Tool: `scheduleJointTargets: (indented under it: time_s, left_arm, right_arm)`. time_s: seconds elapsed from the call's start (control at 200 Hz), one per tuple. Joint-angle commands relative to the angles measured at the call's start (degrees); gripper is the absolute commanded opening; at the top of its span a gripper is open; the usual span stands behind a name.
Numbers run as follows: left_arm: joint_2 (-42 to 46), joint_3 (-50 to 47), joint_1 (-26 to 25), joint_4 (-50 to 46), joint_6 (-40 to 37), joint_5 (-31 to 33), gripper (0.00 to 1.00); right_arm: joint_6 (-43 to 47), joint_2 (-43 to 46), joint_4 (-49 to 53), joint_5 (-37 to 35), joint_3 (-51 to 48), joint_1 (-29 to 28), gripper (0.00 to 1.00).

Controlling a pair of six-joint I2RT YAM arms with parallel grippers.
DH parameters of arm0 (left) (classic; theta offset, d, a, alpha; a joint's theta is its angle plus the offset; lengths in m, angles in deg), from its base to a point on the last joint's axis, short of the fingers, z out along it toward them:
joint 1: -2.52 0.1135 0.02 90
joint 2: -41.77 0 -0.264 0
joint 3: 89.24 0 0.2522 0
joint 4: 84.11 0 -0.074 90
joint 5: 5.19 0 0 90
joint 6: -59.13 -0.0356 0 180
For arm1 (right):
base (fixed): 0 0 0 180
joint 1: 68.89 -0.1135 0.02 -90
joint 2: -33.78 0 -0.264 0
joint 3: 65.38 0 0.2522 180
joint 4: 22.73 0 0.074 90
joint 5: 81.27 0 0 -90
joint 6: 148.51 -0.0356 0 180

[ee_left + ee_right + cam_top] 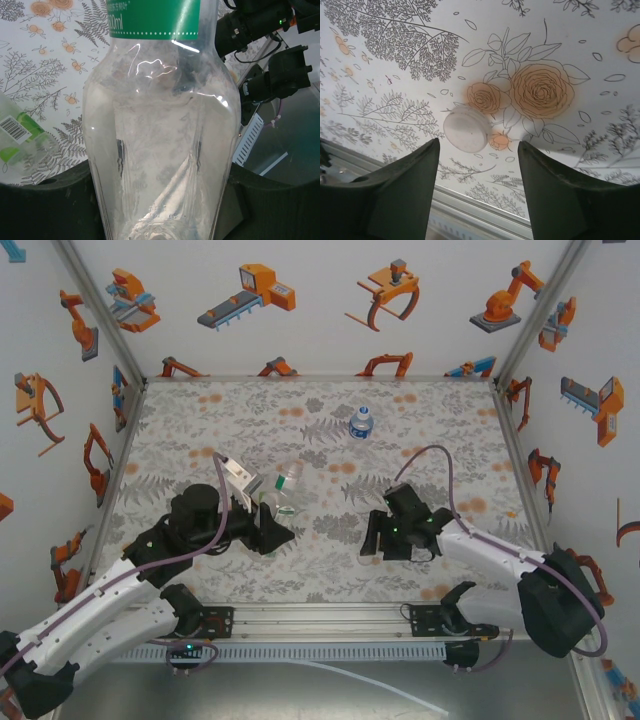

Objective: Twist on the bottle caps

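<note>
- The left gripper [275, 522] was clamped on the green-labelled bottle [160, 125], left of the middle of the table [200, 430]. The bottle's long axis ran from the grip out toward the far side, tilted. I could not tell which end carried the mouth.
- Its clear wall looked slick, so the bottle could turn in the grip when a cap was twisted on. A tilted neck could also take the thread crooked.
- The blue-labelled bottle [361, 422] stood upright near the far edge, well apart from both arms.
- The right gripper [479, 145] had its jaws apart just above the table. 1 white cap [466, 129] lay flat between the fingertips [427, 155], nearer one than the other.
- That cap was small and low, so closing off-centre could flick it away.
</note>
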Motion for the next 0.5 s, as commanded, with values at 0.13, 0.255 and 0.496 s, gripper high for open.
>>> scheduleJointTargets:
  time_s: [0.13, 0.255, 0.496]
  left_arm:
    - [0.12, 1.14, 0.08, 0.30, 0.61, -0.59, 0.00]
    - [0.11, 0.98, 0.02, 0.17, 0.42, -0.60, 0.00]
    - [0.99, 0.15, 0.00, -0.32, 0.43, -0.46, 0.00]
  right_arm:
    - [0.15, -2.48, 11.60, -16.88, 9.32, -8.54, 0.59]
    - [-1.38, -4.75, 10.79, -20.64, 10.69, -12.20, 0.59]
    - [-3.15, -12.15, 9.77, -24.35, 13.76, -17.56, 0.54]
